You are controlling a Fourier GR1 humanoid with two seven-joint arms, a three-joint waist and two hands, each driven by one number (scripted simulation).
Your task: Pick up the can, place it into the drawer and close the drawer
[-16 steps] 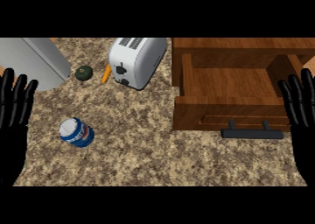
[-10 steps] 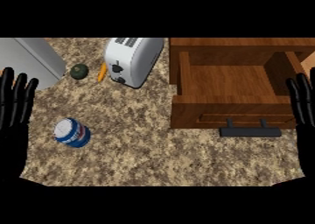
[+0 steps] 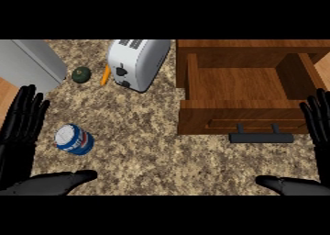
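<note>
A blue and white can stands upright on the speckled counter at the lower left. My left hand is open just left of it, fingers straight and pointing up, thumb stretched along the bottom edge, not touching the can. The wooden drawer is pulled open at the upper right, its inside bare, with a black handle on its front. My right hand is open at the right edge, beside the drawer's front corner.
A white toaster stands at the top centre. A dark green round fruit and an orange carrot lie left of it. A grey box-like appliance fills the top left corner.
The view has shifted slightly, so the can, toaster and drawer sit a little further left. Both hands stay open at the edges, with their thumbs now showing along the bottom.
</note>
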